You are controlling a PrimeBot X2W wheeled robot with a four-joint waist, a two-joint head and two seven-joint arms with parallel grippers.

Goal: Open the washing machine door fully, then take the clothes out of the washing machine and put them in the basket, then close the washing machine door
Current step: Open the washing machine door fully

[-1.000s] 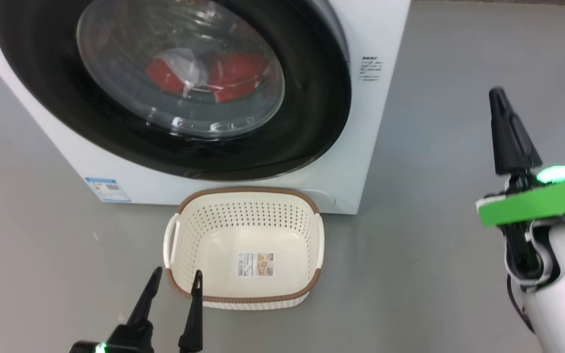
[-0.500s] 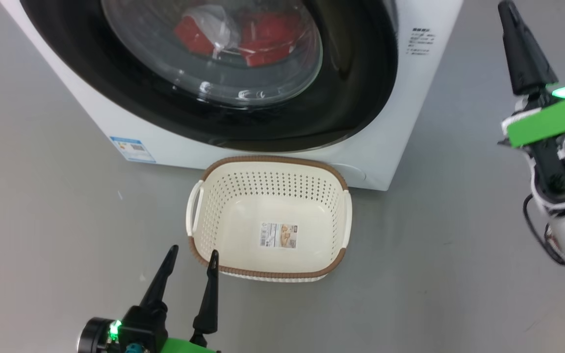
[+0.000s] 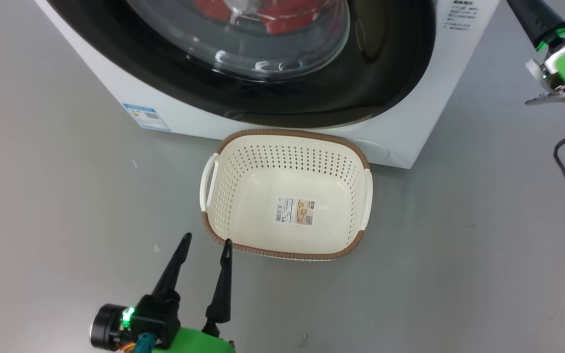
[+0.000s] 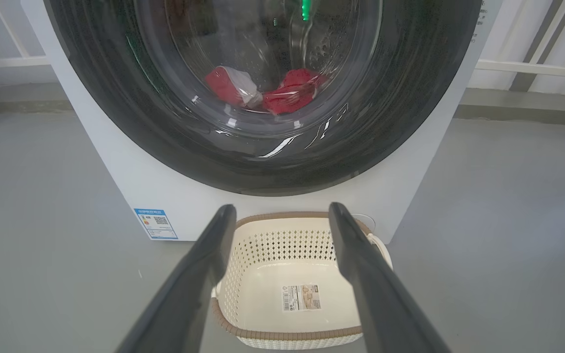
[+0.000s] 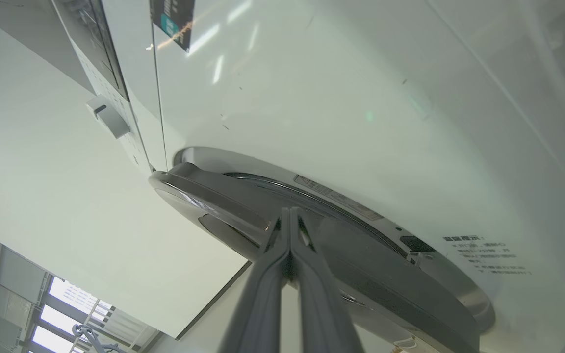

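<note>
Glossy door (image 5: 199,196) edge at closed right fingers (image 5: 270,279), left fingers (image 3: 172,267) spread near basket (image 3: 287,133) rim, grey floor (image 3: 42,196)

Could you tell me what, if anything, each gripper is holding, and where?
Nothing: the left gripper is open; the right gripper is shut, empty, at the washing machine door.

Big white front-loading washing machine (image 3: 405,132) on the grey floor, a small blue label at the lower left of its front, with the large round door of glossy black rim and bulging clear glass (image 3: 385,59) lying over the opening. Behind that glass, bright red clothes with a pale white patch (image 4: 287,95), bunched low. Just before the machine's foot, a small cream perforated plastic basket with brown woven-look rim and white side handles (image 3: 282,159), upright, a paper label on its bottom.
</note>
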